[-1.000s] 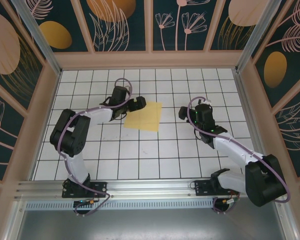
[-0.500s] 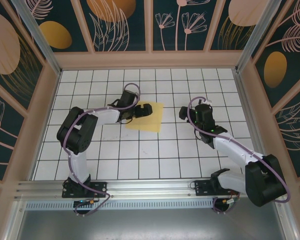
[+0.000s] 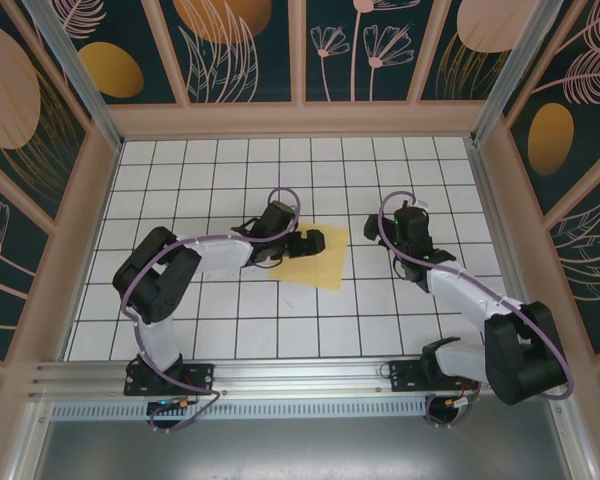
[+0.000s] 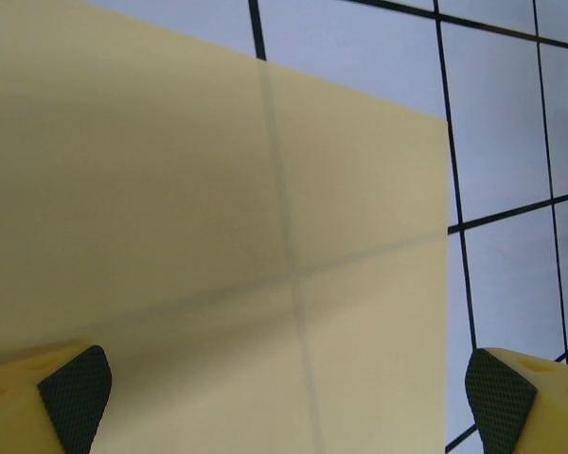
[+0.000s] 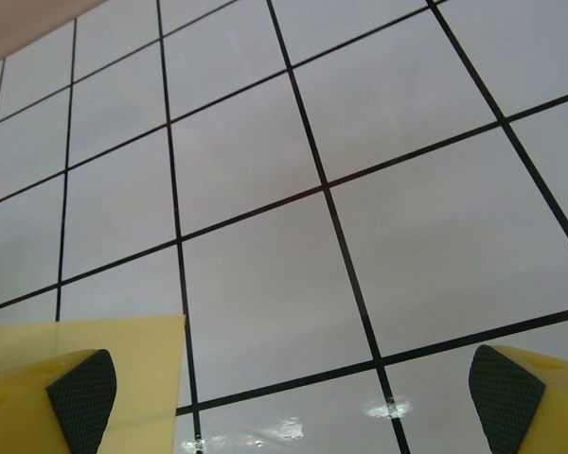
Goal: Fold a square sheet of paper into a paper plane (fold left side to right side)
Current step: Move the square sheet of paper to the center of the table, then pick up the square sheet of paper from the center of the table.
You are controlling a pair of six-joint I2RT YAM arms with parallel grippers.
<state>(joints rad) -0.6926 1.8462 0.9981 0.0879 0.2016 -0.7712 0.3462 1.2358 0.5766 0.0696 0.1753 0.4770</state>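
The square sheet of paper [image 3: 322, 268] lies flat on the white grid table, yellow-orange and unfolded. My left gripper [image 3: 314, 243] hovers low over its far-left part, open. In the left wrist view the sheet [image 4: 218, 218] spreads under and between the wide-apart fingertips [image 4: 74, 397], with grid lines showing through it, and its right edge stops short of the right fingertip. My right gripper [image 3: 404, 213] stands open about one tile to the right of the sheet. In the right wrist view one corner of the paper [image 5: 133, 369] lies beside its left fingertip [image 5: 80, 397], with bare tiles between the jaws.
Wooden walls [image 3: 300, 118] with dark patterned panels enclose the table at the back and on both sides. A metal rail [image 3: 280, 375] with both arm bases runs along the near edge. White tiles [image 3: 280, 320] stretch between the sheet and the rail.
My left arm has reached to the right, onto the sheet. The sheet has slid about one tile right and nearer. My right gripper has shifted slightly right.
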